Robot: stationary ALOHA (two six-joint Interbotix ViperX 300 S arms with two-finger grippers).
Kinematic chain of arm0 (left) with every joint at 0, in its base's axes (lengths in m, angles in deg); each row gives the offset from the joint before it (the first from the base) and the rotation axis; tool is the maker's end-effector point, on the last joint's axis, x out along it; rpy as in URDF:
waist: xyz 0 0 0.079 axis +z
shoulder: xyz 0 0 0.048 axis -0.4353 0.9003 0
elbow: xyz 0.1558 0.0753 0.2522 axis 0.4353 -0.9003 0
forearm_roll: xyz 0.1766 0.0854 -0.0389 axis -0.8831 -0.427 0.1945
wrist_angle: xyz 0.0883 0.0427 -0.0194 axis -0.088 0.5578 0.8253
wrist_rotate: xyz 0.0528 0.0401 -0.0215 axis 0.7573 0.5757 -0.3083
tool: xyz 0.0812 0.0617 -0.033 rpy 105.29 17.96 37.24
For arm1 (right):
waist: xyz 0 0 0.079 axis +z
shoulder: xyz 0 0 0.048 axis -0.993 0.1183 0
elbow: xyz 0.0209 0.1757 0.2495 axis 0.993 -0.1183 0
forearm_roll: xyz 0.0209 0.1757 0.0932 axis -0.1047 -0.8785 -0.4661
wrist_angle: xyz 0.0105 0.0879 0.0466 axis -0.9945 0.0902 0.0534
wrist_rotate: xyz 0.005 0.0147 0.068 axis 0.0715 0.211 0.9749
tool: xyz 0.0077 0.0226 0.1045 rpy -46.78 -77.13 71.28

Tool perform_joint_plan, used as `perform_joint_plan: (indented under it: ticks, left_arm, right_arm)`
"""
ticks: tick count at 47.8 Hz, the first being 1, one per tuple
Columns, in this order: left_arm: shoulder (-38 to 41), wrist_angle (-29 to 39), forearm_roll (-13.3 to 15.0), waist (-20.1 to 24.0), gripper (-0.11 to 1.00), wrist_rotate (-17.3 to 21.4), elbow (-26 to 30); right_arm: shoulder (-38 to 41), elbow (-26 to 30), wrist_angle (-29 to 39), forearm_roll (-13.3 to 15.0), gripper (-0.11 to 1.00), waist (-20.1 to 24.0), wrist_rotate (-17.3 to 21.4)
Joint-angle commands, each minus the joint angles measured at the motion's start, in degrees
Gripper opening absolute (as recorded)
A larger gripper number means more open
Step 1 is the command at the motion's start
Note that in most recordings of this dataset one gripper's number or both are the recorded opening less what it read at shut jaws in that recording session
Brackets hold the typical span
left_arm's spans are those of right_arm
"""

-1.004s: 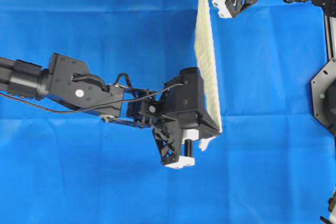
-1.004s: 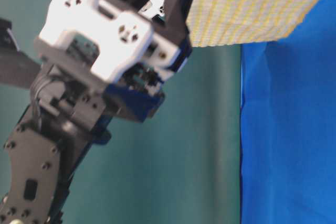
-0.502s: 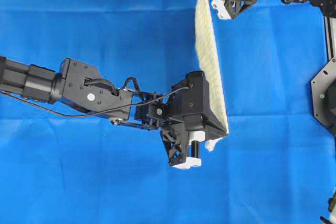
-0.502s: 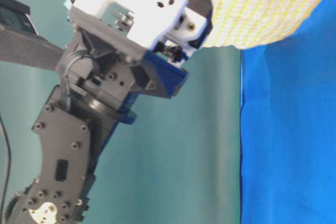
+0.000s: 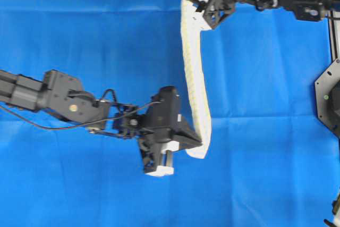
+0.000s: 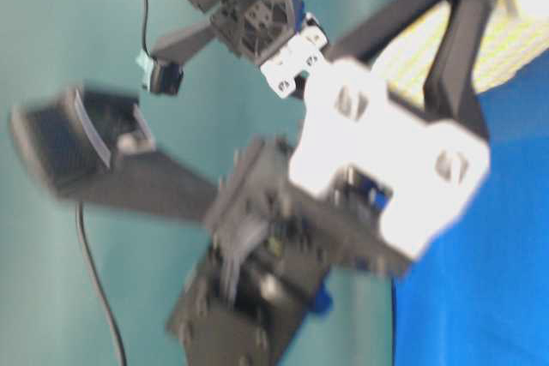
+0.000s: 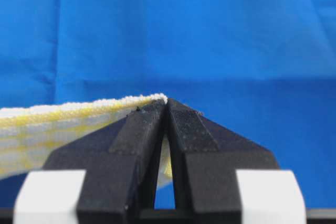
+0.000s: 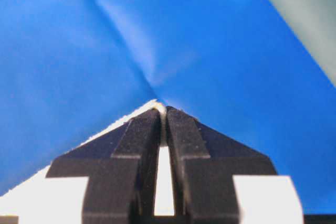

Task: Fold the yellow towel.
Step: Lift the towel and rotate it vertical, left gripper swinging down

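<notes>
Two pincers are at work, and both are clamped on the one yellow towel (image 5: 194, 86). The left gripper (image 5: 195, 148) has its jaws pressed together on a corner of the cloth; in the left wrist view the black fingers (image 7: 140, 129) meet at their tips with the hemmed edge of the yellow towel (image 7: 63, 116) running off to the left from between them. The right gripper (image 5: 196, 5) is likewise closed on the opposite end, and in the right wrist view its fingers (image 8: 137, 135) pinch a pale corner of the towel (image 8: 107, 129) at their tips.

Seen from overhead, the towel hangs above the table as a narrow, edge-on band stretched between the two grippers, running from the far end at the right gripper toward the near end at the left gripper, a little right of the middle of the scene. Its near end curls under at the left gripper.

Under it lies a single large blue cloth (image 5: 95, 35), covering the whole work surface with faint creases across it. The cloth is bare on the left, on the right and along the near side, so there is open room on every side of the towel. At the right edge of the overhead view stands part of a black arm base (image 5: 328, 97).

The table-level view is blurred; it shows the left arm's white and black wrist parts close up and a patch of the checked towel (image 6: 515, 45) at the upper right, above the blue cloth (image 6: 463, 315).

Count: one towel, one blue cloth, two arms, two grippers.
</notes>
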Motion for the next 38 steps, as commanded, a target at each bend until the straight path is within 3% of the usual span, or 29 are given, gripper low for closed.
perform_joint_plan:
  ticks: [1, 16, 38]
  left_arm:
    - [-3.5, -2.9, 0.2, -1.1, 0.01, 0.0, -2.5]
    - [-6.2, -4.5, 0.5, -1.8, 0.01, -0.1, -8.5]
    - [-5.9, -2.7, 0.5, -1.3, 0.02, -0.2, -9.1]
  right_arm:
    - [0.5, 2.9, -0.6, 0.1, 0.03, 0.6, -0.1]
    - [5.0, 6.5, -0.6, 0.1, 0.03, 3.3, -0.1]
    - [6.0, 6.9, -0.5, 0.1, 0.03, 4.2, -0.1]
